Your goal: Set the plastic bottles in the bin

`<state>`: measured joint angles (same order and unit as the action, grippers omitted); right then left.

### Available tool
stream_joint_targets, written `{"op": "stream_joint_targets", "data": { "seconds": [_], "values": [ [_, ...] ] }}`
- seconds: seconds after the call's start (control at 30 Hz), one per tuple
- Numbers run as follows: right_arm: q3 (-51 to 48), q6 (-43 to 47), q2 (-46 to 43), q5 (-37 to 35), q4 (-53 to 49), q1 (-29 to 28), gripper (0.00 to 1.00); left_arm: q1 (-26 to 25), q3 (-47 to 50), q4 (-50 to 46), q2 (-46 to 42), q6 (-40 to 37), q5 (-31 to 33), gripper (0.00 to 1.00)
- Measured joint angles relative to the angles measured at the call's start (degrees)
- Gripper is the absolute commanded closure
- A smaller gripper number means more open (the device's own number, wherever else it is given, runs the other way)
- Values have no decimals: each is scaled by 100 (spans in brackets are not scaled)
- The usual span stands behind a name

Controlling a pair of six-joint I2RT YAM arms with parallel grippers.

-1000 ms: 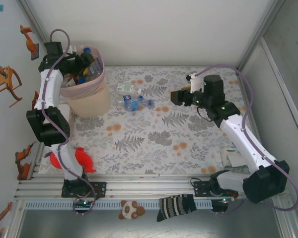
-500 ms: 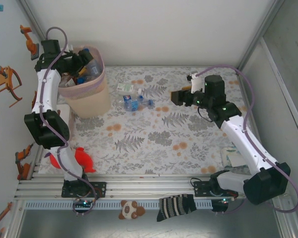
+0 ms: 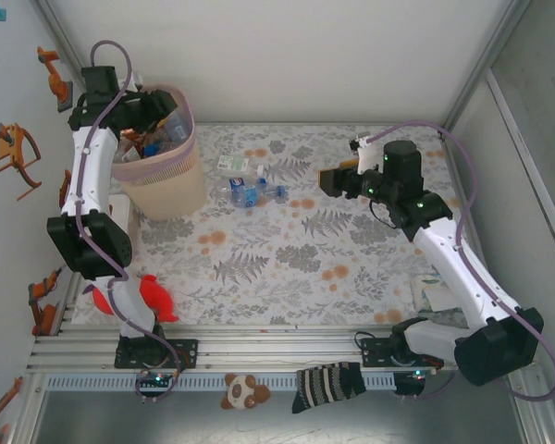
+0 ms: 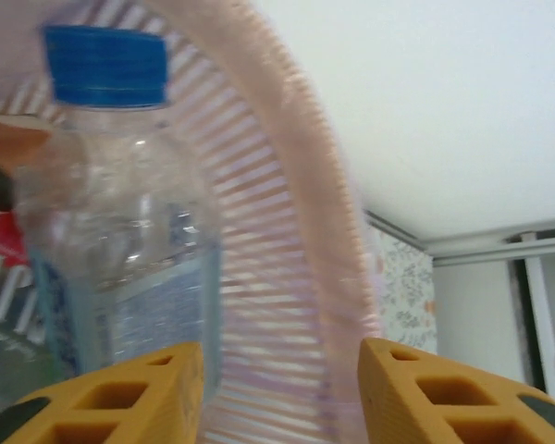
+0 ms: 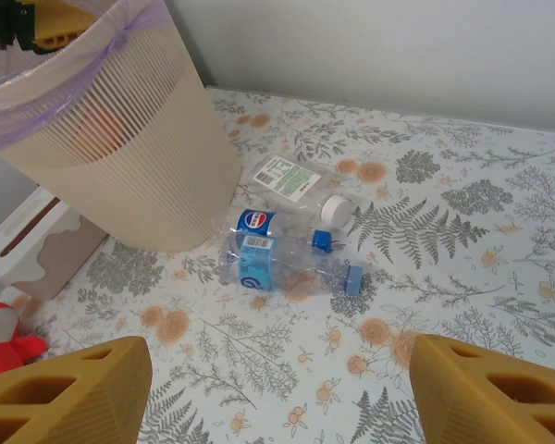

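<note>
The bin (image 3: 166, 185), beige with a pink liner, stands at the far left and holds several plastic bottles. My left gripper (image 3: 155, 109) hangs over its rim, open. In the left wrist view a clear blue-capped bottle (image 4: 120, 231) stands in the bin just left of the left gripper (image 4: 282, 388), with nothing between the fingers. Three bottles lie on the table beside the bin: a blue-label one (image 5: 277, 268), a Pepsi-label one (image 5: 264, 222) and a white-capped one (image 5: 296, 180). My right gripper (image 5: 277, 388) hovers open, well short of them, right of them in the top view (image 3: 326, 180).
A white box (image 3: 120, 208) sits against the bin's near left side. A red toy (image 3: 150, 294) lies by the left arm's base. Crumpled packaging (image 3: 435, 294) lies near the right arm. A sock (image 3: 328, 384) and a panda toy (image 3: 243, 390) lie below the rail.
My left gripper has drawn back toward the bin's far left rim and its jaws have narrowed; the bottle now stands free in the bin. The right arm has not moved.
</note>
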<state>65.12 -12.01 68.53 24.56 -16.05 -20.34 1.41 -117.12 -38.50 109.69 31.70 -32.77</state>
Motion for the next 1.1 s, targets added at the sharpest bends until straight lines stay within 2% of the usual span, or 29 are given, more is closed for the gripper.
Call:
{"op": "stream_joint_targets", "data": {
  "seconds": [0.2, 0.43, 0.63, 1.1],
  "values": [
    [-2, 2, -33, -2, -2, 0, 27, -68, -750, -76, 413, -214, 262, 67],
    [-20, 2, -122, -22, -15, 0, 27, -63, -1504, -310, 1056, -509, 686, 70],
    [-68, 2, -129, -24, -20, 0, 27, -72, -1523, -350, 1292, -634, 662, 71],
    [-79, 2, -129, -22, -17, 0, 27, -127, -831, 118, 953, -831, 730, 71]
  ]
}}
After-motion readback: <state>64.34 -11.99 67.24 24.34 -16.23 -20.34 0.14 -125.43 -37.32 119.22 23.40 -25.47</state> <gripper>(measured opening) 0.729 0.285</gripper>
